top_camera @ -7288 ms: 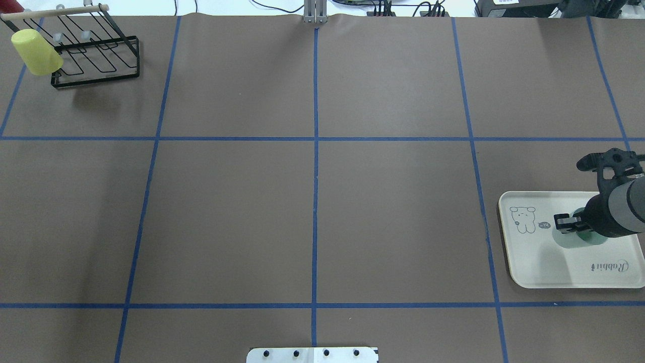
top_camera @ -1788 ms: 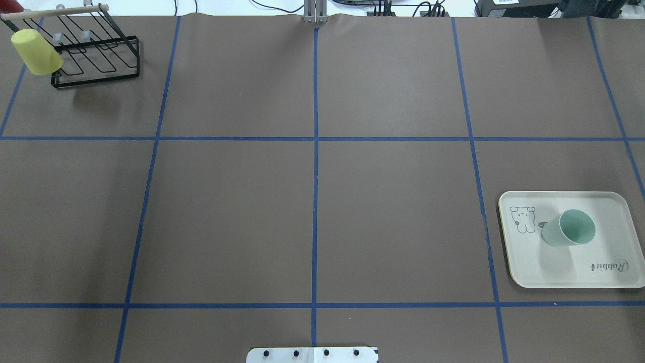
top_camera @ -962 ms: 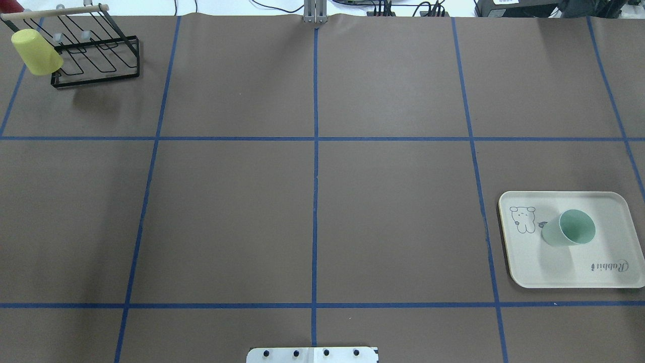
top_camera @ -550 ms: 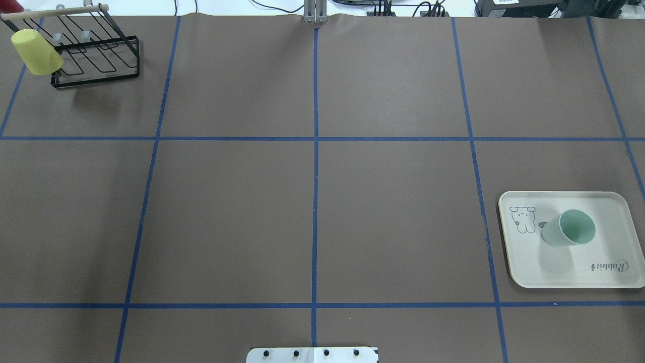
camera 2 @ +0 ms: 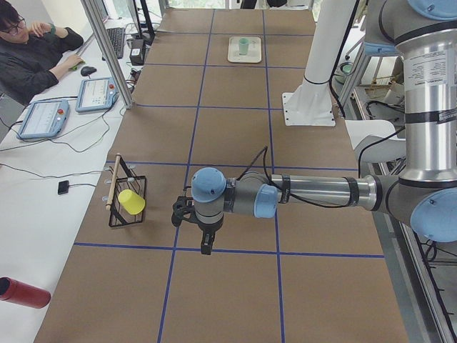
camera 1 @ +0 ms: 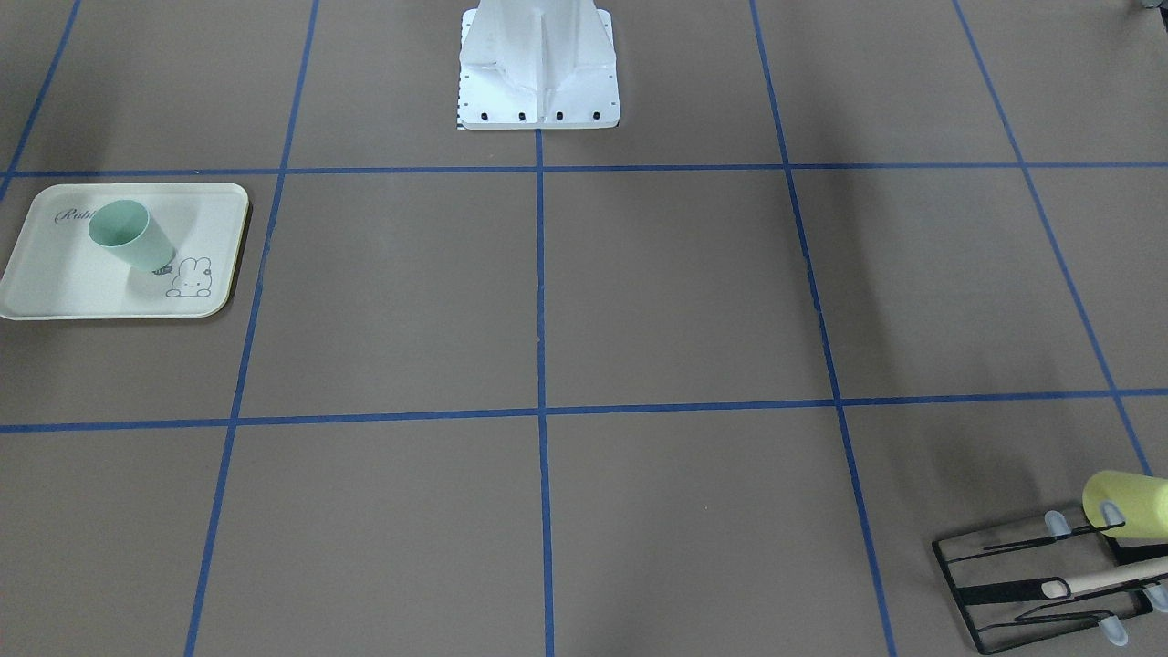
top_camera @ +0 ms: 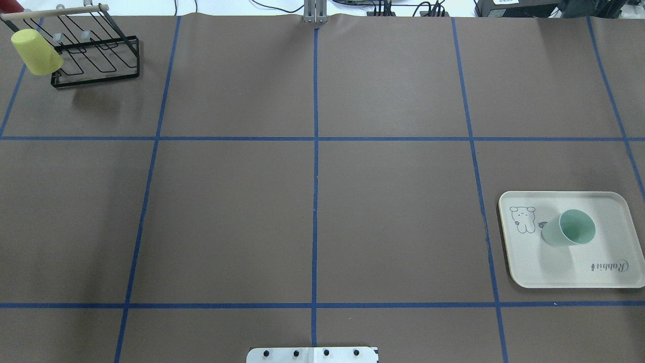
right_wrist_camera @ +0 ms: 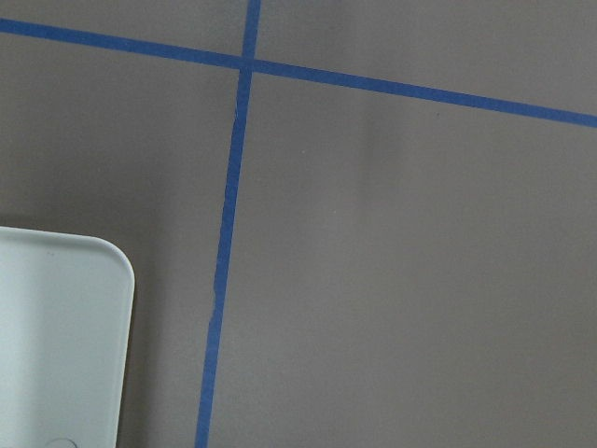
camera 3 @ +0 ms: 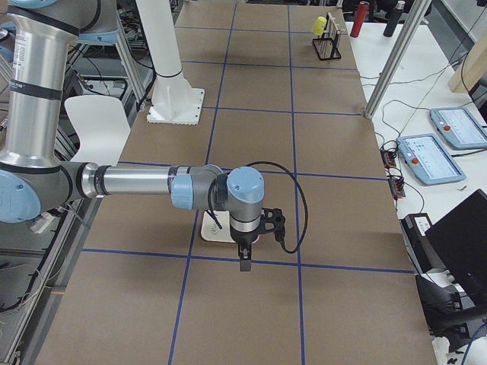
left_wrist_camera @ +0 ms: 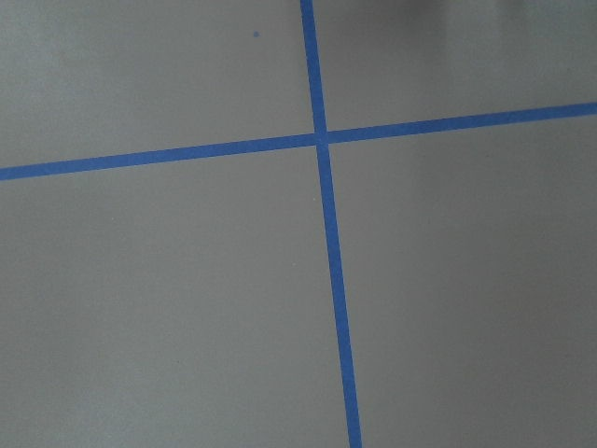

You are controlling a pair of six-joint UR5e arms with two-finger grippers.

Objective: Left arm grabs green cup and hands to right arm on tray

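The pale green cup (top_camera: 568, 229) stands mouth up on the cream tray (top_camera: 604, 272) at the table's right side, free of any gripper. It also shows in the front-facing view (camera 1: 130, 237) on the tray (camera 1: 55, 292), and far off in the left view (camera 2: 244, 46). The left gripper (camera 2: 205, 246) shows only in the left view, pointing down over the table; I cannot tell whether it is open. The right gripper (camera 3: 244, 262) shows only in the right view, pointing down near the tray's (camera 3: 211, 232) edge; I cannot tell its state. The right wrist view shows a tray corner (right_wrist_camera: 56, 327).
A pale yellow cup (top_camera: 36, 53) hangs on the black wire rack (top_camera: 95, 60) at the far left corner. The robot's white base (camera 1: 538, 64) stands at the near middle edge. An operator (camera 2: 28, 50) sits at a side desk.
The right gripper, which was at the green cup on the tray 7.3 s ago, has left the overhead view. The cup stands free. Nothing has moved in the last two seconds.
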